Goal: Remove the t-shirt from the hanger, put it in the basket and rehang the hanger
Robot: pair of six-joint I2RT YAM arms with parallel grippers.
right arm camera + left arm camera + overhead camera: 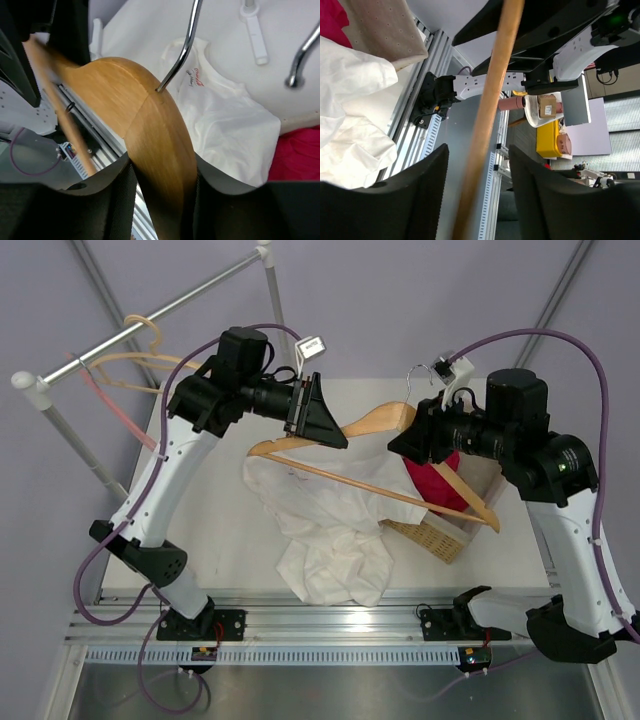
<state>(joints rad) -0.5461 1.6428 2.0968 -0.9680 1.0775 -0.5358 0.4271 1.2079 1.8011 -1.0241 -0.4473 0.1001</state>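
Item: hanger (378,420), honey-tan wood with silver hook (185,45), held aloft over the desk (220,530). Right fingers (110,205): pinching the wooden shoulder just below the hook, pads flat against both faces. Left fingers (420,200): spread, straddling the hanger's shoulder with a gap on either side, gripping nothing. Item: t-shirt (325,540), white, crumpled on the desk at 6 o'clock of the hanger, collar and small red script facing up. It looks free of the wood, though its upper hem lies right under the crossbar, so I cannot rule out a snag. Step in hand, by my reckoning: passing the hanger from right gripper to left. Next move calls for closing the left fingers on the hanger, then letting go with the right. Surroundings: wicker basket (432,538) with red cloth (440,485) at 4 o'clock, under the hanger's right tip; rack rail (150,325) at 10 o'clock bearing a pale hanger (130,362).
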